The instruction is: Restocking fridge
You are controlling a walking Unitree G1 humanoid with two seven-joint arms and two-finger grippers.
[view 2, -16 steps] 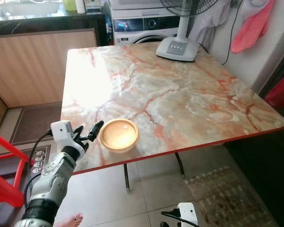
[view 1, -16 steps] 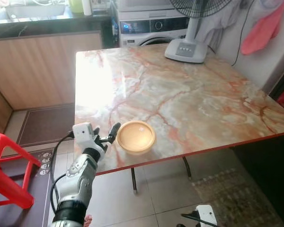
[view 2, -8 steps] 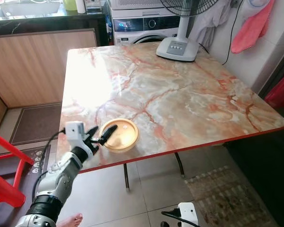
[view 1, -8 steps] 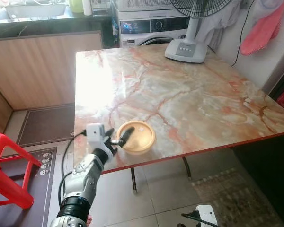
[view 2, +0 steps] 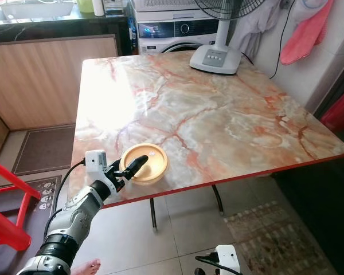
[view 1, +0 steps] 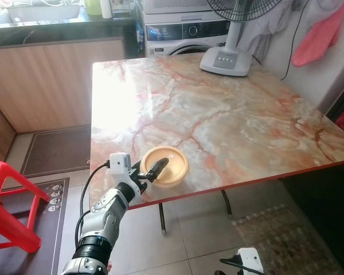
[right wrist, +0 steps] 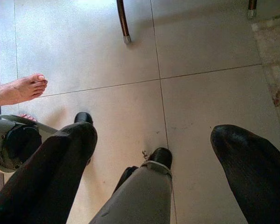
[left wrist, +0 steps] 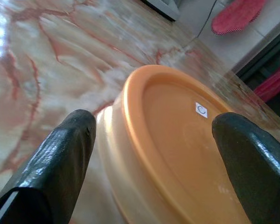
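One round tub with an orange lid (view 1: 164, 165) sits near the front left corner of the marble table (view 1: 229, 120). We see our left gripper (view 1: 151, 170) reaching over its near rim, fingers spread wide, one outside the wall and one above the lid. Our right gripper (right wrist: 154, 172) hangs low over the tiled floor (right wrist: 200, 46), fingers apart, near a person's bare foot (right wrist: 18, 88).

Marble table (view 1: 229, 120), tiled floor (view 1: 189, 229), red stool (view 1: 8, 197), washing machine (view 1: 183, 31).
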